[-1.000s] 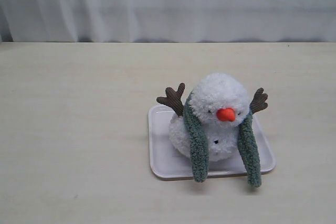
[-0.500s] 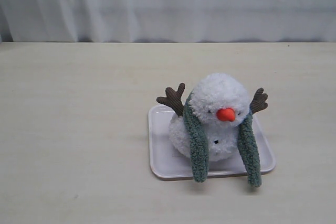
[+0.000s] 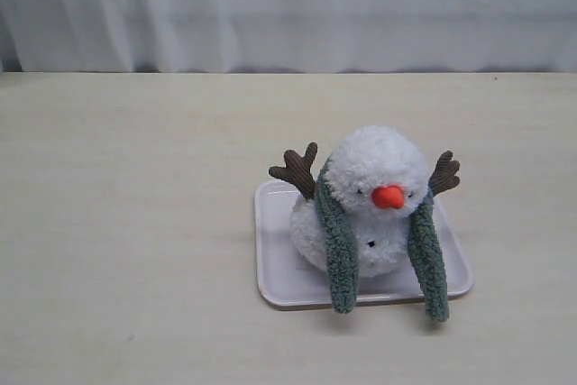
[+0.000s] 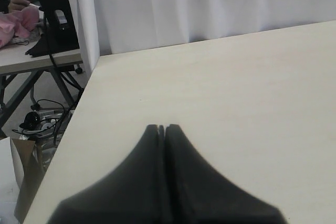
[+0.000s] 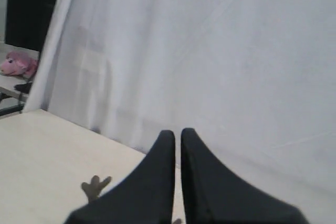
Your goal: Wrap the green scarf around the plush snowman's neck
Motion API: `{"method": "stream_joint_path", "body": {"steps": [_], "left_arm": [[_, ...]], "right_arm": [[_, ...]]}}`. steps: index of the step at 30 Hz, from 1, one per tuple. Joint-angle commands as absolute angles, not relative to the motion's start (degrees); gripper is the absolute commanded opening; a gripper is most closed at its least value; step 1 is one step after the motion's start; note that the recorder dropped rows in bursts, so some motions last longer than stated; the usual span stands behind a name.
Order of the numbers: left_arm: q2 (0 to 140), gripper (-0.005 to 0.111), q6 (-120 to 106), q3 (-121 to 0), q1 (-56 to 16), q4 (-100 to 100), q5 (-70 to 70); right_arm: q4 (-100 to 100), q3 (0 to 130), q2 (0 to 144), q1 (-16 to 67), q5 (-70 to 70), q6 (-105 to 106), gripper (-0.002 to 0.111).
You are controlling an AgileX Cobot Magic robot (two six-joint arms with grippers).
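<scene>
The plush snowman [image 3: 374,196] sits on a white square tray [image 3: 275,272], right of the table's middle in the exterior view. The green scarf [image 3: 341,250] lies around its neck from behind, and its two ends hang down the front, one on each side of the orange nose, past the tray's front edge. One brown twig arm [image 5: 94,186] shows in the right wrist view beside my right gripper [image 5: 177,134], which is shut and empty. My left gripper [image 4: 161,127] is shut and empty over bare table. Neither gripper shows in the exterior view.
A white curtain [image 3: 288,6] hangs along the table's far edge. In the left wrist view the table's side edge [image 4: 79,124] drops off to a floor with cables and another desk.
</scene>
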State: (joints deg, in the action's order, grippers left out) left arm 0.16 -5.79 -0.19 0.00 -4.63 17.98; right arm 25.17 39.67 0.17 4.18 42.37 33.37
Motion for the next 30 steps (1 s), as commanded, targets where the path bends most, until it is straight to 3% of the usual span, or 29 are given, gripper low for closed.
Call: {"method": "stream_joint_path", "body": {"steps": [1,10,22,30], "left_arm": [[0.0,0.000,-5.9,0.0,0.1,-4.9,17.7],[0.0,0.000,-5.9,0.0,0.1,-4.9,17.7],[0.0,0.000,-5.9,0.0,0.1,-4.9,17.7],[0.0,0.000,-5.9,0.0,0.1,-4.9,17.7]], "right_arm": [[16.4,39.7,0.0,4.2,38.2,33.2,0.004],[12.8,39.6,0.0,4.2,27.1,33.2,0.004],[9.4,26.8,0.0,4.0,-17.7,33.2,0.004],[10.0,15.1,0.0,4.0,-18.8,33.2,0.004]]}}
